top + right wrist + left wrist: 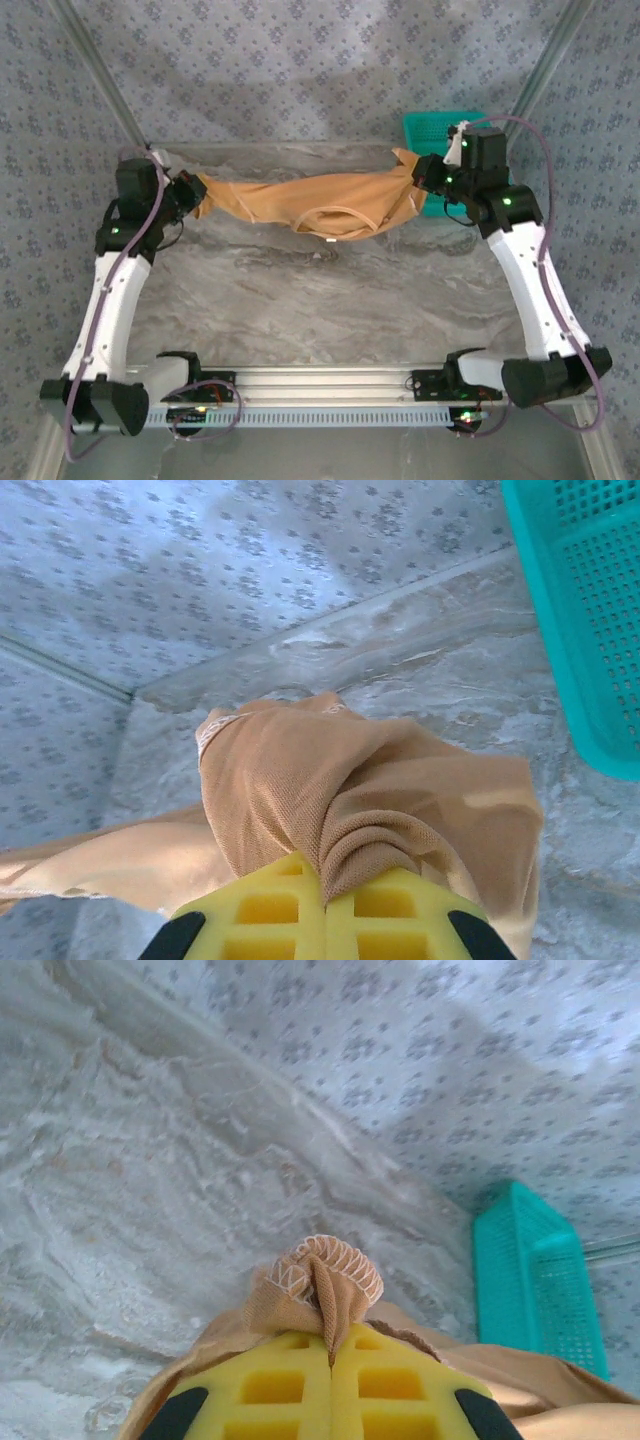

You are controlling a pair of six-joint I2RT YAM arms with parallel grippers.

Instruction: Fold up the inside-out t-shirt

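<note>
T-shirt: one inside-out t-shirt (310, 205), tan orange-brown, strung out sideways between the two grippers over the far half of the table. It sags in the middle, and I cannot tell whether the lowest fold touches the surface.
Neckline: one curved seam (335, 213) shows on the sagging part, facing the near side.
Label: one small white tag (328, 240) at the bottom of the sag, just below the neckline.
Left gripper: one, the left gripper (195, 195), clamped on the shirt's left end. In the left wrist view its two yellow pads (385, 1385) are pressed together, with a bunched knob of cloth (320, 1280) and a stitched hem edge poking out past the tips.
Right gripper: one, the right gripper (425, 175), clamped on the shirt's right end. In the right wrist view its two yellow pads (390, 910) pinch a thick fold of the cloth (350, 790), and the rest drapes away to the left.
Basket: one teal basket (440, 128) with perforated walls, at the far right of the table just behind the right gripper (the shirt's right corner stands in front of it; contact unclear).
Table: one grey marbled top (300, 290).
Arms: two, white with black joints, one at each side.
Backdrop: grey patterned cloth (300, 60) behind the table.
</note>
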